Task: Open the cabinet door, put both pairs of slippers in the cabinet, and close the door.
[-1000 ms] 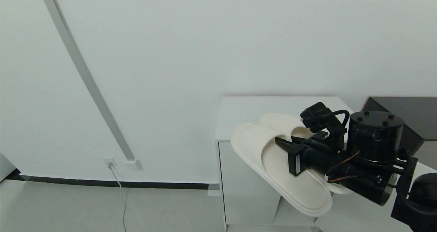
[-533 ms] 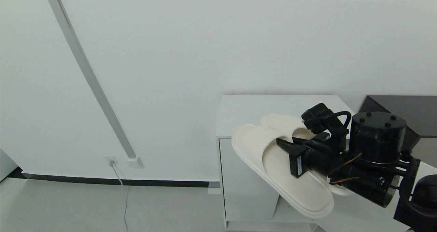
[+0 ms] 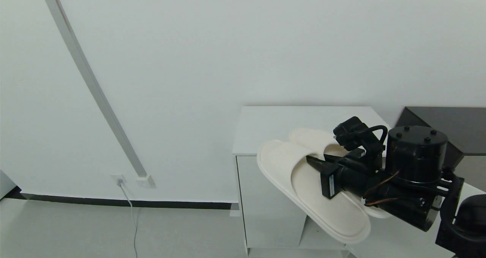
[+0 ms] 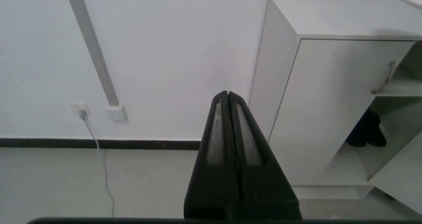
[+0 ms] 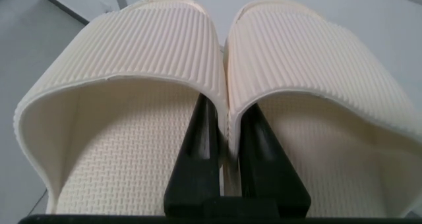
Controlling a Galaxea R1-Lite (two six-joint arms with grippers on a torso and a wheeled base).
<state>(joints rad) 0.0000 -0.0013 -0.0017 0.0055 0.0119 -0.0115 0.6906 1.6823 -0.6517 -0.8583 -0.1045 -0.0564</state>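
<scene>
The left pincer (image 4: 227,97) presses its two black fingers flat together on nothing, hanging before the white wall beside the white box-shaped cabinet (image 3: 303,123), whose shelves show open next to a door panel. The right pincer (image 5: 226,107) is clamped on the pair of cream ribbed moulded foam slippers (image 3: 300,182), held tilted in the air before the cabinet's upper front. They look light and springy but keep their shape, so pinching both uppers' touching inner edges together seems the surest hold.

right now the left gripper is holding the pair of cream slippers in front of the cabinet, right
Not the left: the right gripper holds the pair of slippers in front of the cabinet, as the right wrist view shows.
</scene>
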